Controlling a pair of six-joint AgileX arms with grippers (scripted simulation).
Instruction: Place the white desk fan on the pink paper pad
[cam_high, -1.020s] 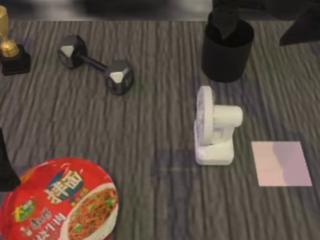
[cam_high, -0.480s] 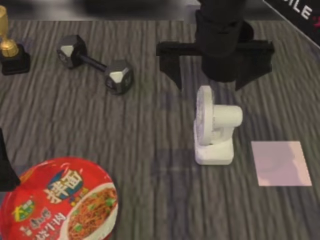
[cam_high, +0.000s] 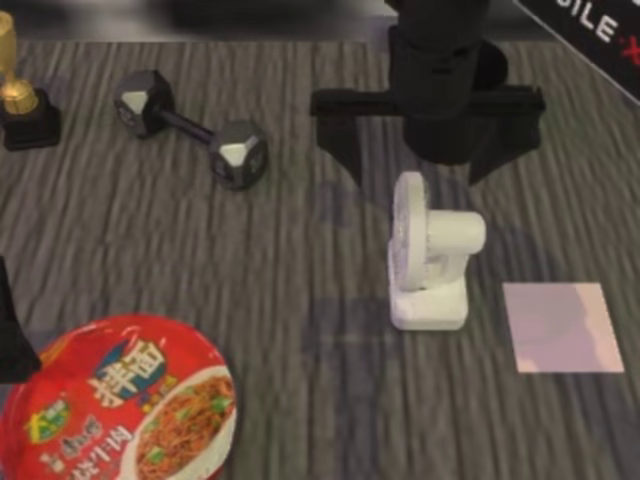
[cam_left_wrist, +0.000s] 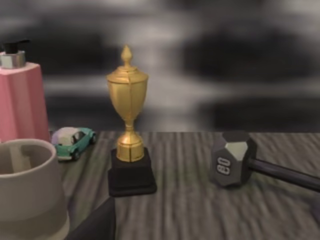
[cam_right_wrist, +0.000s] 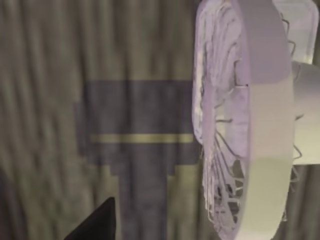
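White plastic, the white desk fan (cam_high: 430, 262) stands upright mid-desk, left of the pink paper pad (cam_high: 562, 327), just below my right gripper (cam_high: 428, 160), jaws spread wide, hovering behind its grille.

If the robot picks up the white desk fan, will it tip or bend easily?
The white desk fan probably tips easily: its round head and motor housing sit high over a small squarish base. Its thin grille wires look fragile, so squeezing there seems risky. The right tool hangs open just behind it.
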